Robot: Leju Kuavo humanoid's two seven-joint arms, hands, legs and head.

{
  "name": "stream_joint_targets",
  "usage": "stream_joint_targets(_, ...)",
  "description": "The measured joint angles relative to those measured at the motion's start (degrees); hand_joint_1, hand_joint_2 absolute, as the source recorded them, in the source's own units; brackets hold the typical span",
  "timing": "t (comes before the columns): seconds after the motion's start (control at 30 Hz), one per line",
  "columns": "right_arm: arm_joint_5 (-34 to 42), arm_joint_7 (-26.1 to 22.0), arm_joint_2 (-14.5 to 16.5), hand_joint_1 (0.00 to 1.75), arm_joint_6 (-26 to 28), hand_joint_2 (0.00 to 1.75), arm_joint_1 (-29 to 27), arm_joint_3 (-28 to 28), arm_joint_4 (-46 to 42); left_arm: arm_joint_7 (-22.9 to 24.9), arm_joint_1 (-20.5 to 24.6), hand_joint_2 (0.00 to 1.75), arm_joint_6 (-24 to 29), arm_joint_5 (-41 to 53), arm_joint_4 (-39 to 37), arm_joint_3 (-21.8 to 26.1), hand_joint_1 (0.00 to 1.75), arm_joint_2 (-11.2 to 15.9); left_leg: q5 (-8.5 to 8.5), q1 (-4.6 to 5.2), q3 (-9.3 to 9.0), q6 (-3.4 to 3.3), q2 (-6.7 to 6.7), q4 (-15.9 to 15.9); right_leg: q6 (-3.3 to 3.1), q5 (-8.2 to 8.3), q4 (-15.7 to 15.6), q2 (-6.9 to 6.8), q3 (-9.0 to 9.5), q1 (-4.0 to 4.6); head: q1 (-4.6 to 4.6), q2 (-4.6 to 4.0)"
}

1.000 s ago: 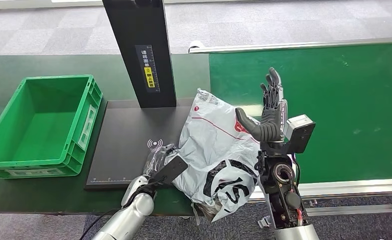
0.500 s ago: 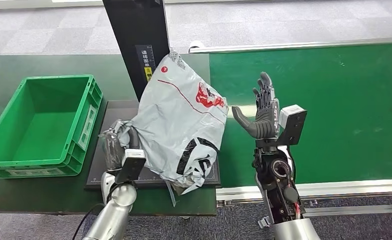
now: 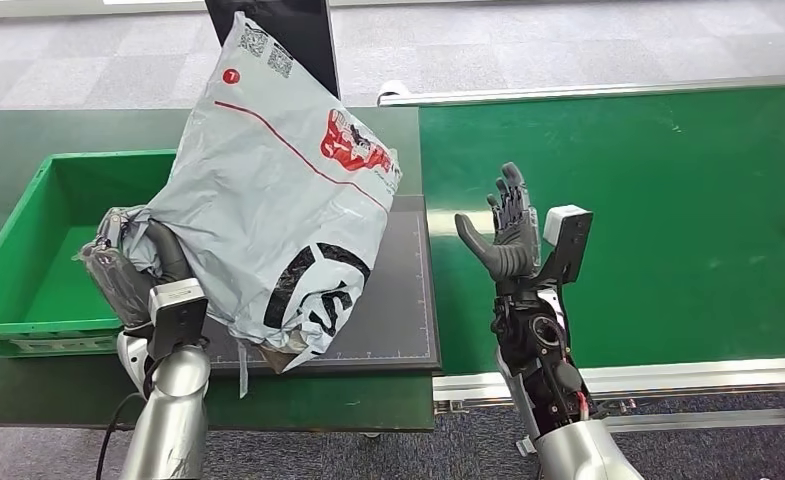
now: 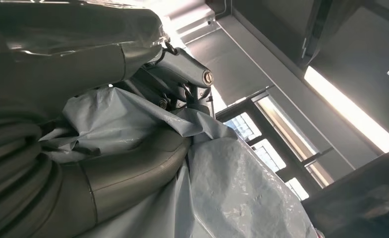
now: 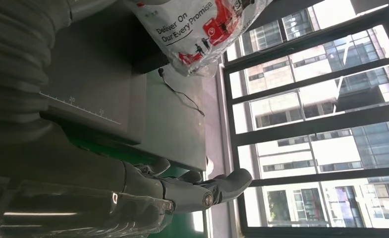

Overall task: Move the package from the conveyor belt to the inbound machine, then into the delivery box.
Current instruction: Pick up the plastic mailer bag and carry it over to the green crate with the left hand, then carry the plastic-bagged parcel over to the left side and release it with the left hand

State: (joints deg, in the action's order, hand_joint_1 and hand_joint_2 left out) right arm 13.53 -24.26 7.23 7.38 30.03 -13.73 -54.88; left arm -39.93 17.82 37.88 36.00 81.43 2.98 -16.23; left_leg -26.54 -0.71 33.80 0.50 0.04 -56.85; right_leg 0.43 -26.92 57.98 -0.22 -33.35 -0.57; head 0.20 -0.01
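We find the package (image 3: 273,190), a grey plastic mailer bag with red and black print, lifted clear of the inbound machine (image 3: 388,320) and carried by the left hand (image 3: 133,275), which clutches a bunched lower corner of the film; the left wrist view confirms fingers (image 4: 182,74) wrapped into crumpled grey plastic. The bag stands tilted, its upper corner against the dark post (image 3: 308,30) of the machine, its lower edge hanging over the black scanning plate, its left side overlapping the near rim of the green delivery box (image 3: 28,270). The right hand (image 3: 503,230) is raised over the green conveyor belt (image 3: 668,220), palm toward the bag, fingers apart, holding nothing and well apart from the package. We judge the package to be light, since a single corner grasp holds it aloft, and soft: the film creases and sags, and the contents appear to shift toward the bottom. The surface looks glossy and probably slippery, so a pinch on flat film could slide; a gathered fold or a corner, as presently taken, is the sounder hold. We see no sign of fragile contents, though we cannot tell what lies inside. In our judgement the scanning stage is passing into the transfer to the box, and the drooping tail may catch on the box rim.
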Motion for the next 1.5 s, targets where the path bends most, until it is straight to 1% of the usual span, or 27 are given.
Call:
stream_joint_targets(0.17,0.13,0.01,0.0,0.0,0.01,1.75,0.08,-0.09,0.73,0.0,-0.08,1.75,0.0,0.17,0.83,0.49,1.75,-0.02,0.0,0.0,-0.01,0.0,-0.01,0.0,0.0,0.0,0.0,0.0,0.0,0.0,0.0,0.0)
stream_joint_targets(0.3,1.58,0.27,0.0,0.0,0.27,1.75,0.17,-0.11,1.2,0.0,-0.21,1.75,0.0,2.64,2.47,0.95,1.75,-0.32,0.0,0.0,0.0,0.0,0.0,0.0,0.0,0.0,0.0,0.0,0.0,0.0,0.0,0.01)
stream_joint_targets(0.43,5.54,2.07,0.06,0.0,0.0,1.75,0.68,-0.19,2.8,0.0,0.15,1.75,0.0,5.74,7.03,2.99,1.75,-0.69,0.0,0.0,0.01,0.0,0.02,0.0,0.0,0.0,0.01,0.01,-0.01,0.0,0.0,0.0)
stream_joint_targets(0.57,6.62,3.1,0.39,0.0,-0.65,1.75,2.32,-1.16,6.09,0.0,1.52,1.75,0.0,7.51,12.6,6.5,1.75,-0.97,0.01,-0.01,0.0,0.01,0.01,0.0,0.0,0.0,0.01,0.01,-0.01,0.01,0.0,0.01)
stream_joint_targets(0.63,6.75,3.35,0.55,0.0,-1.14,1.75,2.99,-1.9,7.43,0.0,3.27,1.75,0.0,8.67,14.93,9.32,1.75,-0.98,0.01,-0.03,0.0,0.01,0.01,0.0,0.0,0.0,0.02,0.0,0.0,0.03,0.01,-0.01)
stream_joint_targets(0.67,6.8,3.46,0.58,0.0,-1.32,1.75,3.13,-2.29,7.79,0.0,4.74,1.75,0.0,9.54,15.74,11.67,1.75,-0.93,0.02,-0.04,0.0,0.02,0.01,0.0,0.0,0.0,0.02,0.0,0.01,0.04,0.02,-0.01)
stream_joint_targets(0.73,6.95,3.81,0.58,0.0,-1.48,1.75,3.06,-3.15,8.08,0.01,8.29,1.75,0.0,10.76,16.47,17.98,1.75,-0.42,0.02,-0.05,-0.05,0.02,0.07,0.01,-0.01,0.01,0.03,0.04,0.03,0.05,0.02,0.0)
stream_joint_targets(0.8,7.26,4.16,0.45,0.0,-1.44,1.75,2.74,-3.87,8.11,0.03,11.11,1.75,0.0,9.53,16.43,24.19,1.75,0.68,0.02,-0.05,-0.1,0.03,0.17,0.01,-0.02,0.01,0.03,0.14,0.01,0.06,0.0,0.0)
stream_joint_targets(0.9,7.85,4.36,0.07,0.0,-1.38,1.75,2.47,-4.65,8.11,0.04,13.5,1.75,0.0,6.27,16.03,30.04,1.75,1.97,0.02,-0.06,-0.08,0.03,0.19,0.01,-0.02,0.0,0.03,0.16,-0.01,0.06,0.0,0.0)
stream_joint_targets(1.0,8.35,4.45,-0.18,0.0,-1.5,1.75,2.68,-5.41,8.17,0.04,15.15,1.75,0.0,4.56,15.56,34.21,1.75,2.58,0.02,-0.04,-0.04,0.03,0.2,0.01,-0.02,0.0,0.03,0.16,-0.01,0.05,0.02,-0.01)
stream_joint_targets(1.1,8.89,4.5,-0.43,0.0,-1.83,1.75,2.92,-5.9,8.4,0.04,16.65,1.75,-0.01,5.06,15.08,37.55,1.75,3.08,0.02,-0.03,-0.04,0.03,0.2,0.01,-0.01,0.01,0.02,0.15,-0.01,0.04,0.03,0.0)
stream_joint_targets(1.27,9.64,4.5,-0.6,0.0,-2.26,1.75,3.01,-6.69,8.52,0.02,18.83,1.75,-0.02,10.82,12.7,41.91,1.75,4.01,0.02,-0.03,-0.06,0.03,0.15,0.01,-0.02,0.01,0.01,0.14,-0.02,0.04,0.01,0.0)
stream_joint_targets(1.4,9.79,4.5,-0.74,0.0,-2.27,1.75,2.82,-7.1,8.31,0.02,20.64,1.75,-0.02,14.07,8.21,45.09,1.75,4.83,0.02,-0.04,-0.07,0.03,0.14,0.01,-0.02,0.01,0.02,0.15,-0.02,0.05,0.01,0.0)
stream_joint_targets(1.5,9.92,4.51,-0.86,0.0,-2.25,1.75,2.43,-7.2,7.74,0.02,21.66,1.75,-0.02,18.65,4.35,47.4,1.75,5.46,0.02,-0.04,-0.07,0.03,0.14,0.01,-0.02,0.01,0.02,0.15,-0.02,0.05,0.01,0.0)
